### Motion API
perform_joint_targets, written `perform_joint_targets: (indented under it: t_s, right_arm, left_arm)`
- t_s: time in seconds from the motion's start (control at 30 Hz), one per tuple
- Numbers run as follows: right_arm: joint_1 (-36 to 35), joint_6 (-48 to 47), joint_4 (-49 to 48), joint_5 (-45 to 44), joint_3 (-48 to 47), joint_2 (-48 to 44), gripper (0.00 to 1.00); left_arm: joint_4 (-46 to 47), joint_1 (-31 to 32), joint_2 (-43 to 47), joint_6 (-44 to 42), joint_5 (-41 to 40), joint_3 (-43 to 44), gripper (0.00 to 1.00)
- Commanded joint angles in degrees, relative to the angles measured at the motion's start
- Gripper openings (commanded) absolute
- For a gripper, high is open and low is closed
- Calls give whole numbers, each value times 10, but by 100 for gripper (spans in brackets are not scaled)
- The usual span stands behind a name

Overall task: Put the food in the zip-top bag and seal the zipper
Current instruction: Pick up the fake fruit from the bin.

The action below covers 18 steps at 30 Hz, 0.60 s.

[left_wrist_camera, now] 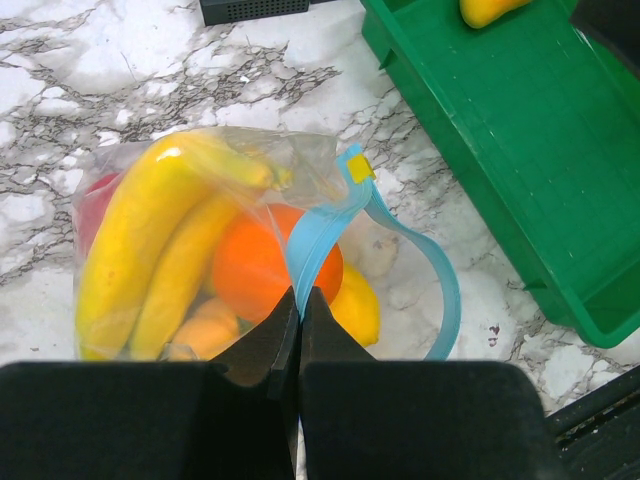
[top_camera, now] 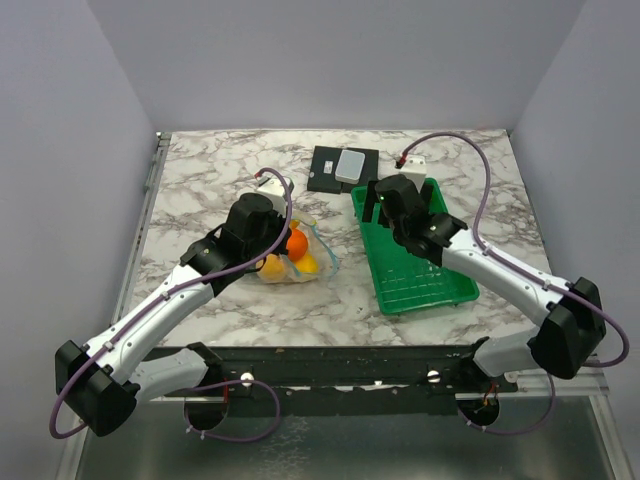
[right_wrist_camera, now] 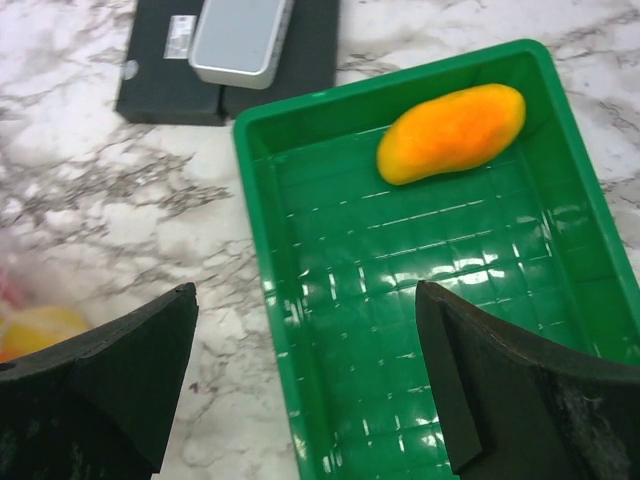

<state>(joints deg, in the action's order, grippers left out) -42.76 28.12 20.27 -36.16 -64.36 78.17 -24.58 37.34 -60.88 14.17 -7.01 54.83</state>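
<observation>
One zip-top bag [left_wrist_camera: 310,175] lies on the marble table [right_wrist_camera: 120,200], just left of the green tray [right_wrist_camera: 262,200]. Its single zipper [left_wrist_camera: 312,240], a light-blue strip with one yellow slider [left_wrist_camera: 358,168], curves open around the mouth. Through the plastic show one banana bunch [left_wrist_camera: 150,240] with two bananas visible, one orange ball [left_wrist_camera: 250,265], one yellow ball [left_wrist_camera: 358,310] and a sliver of one red fruit [left_wrist_camera: 92,215], mostly hidden behind the bananas. A further orange-yellow lump [left_wrist_camera: 205,330] low in the bag is too covered to identify.

The left gripper [left_wrist_camera: 298,310] is fully closed, pinching the zipper at the mouth. The right gripper [right_wrist_camera: 305,300] hangs over the tray with its fingers spread wide, holding nothing. One orange-yellow mango-shaped fruit [right_wrist_camera: 452,132] lies at the tray's far end. Beyond it sits one black box [right_wrist_camera: 160,80] with one silver case [right_wrist_camera: 240,35] on top, both cut off.
</observation>
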Motion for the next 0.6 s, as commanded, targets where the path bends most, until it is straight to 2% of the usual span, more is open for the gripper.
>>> perform_joint_targets:
  t_s: [0.0,0.23,0.57]
  right_arm:
    - [40,35,4,1,-4,32,95]
    - [101,93,-14,21,-8,69,97]
    - [155,234,28,-4,-64,153,100]
  left_arm:
    - [2,-2,5,2,-10,-1,0]
    - [3,-2,4,1,-10,-1,0]
    - [2,-2,6,0,-9,0,0]
